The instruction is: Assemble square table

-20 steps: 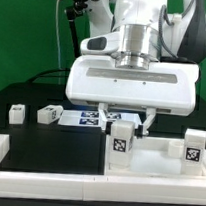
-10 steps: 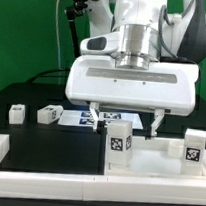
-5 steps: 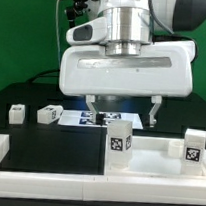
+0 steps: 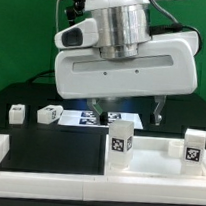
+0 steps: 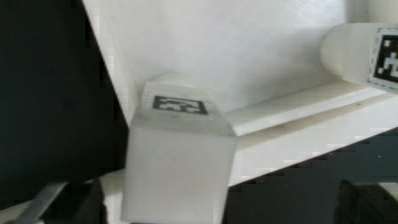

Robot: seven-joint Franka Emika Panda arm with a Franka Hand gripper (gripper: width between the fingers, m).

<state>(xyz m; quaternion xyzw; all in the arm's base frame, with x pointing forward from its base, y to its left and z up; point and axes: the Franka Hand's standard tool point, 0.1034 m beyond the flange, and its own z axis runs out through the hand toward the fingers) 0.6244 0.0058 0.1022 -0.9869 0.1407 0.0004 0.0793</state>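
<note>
Exterior view: gripper (image 4: pixel 125 115), jaws spread wide and empty, hangs over the square table (image 4: pixel 152 161). Hazard: a descending finger could clip the upright leg (image 4: pixel 119 142) and tilt it.

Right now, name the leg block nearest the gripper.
The upright middle leg block, just below the open gripper; the others sit well off to either side.
</note>
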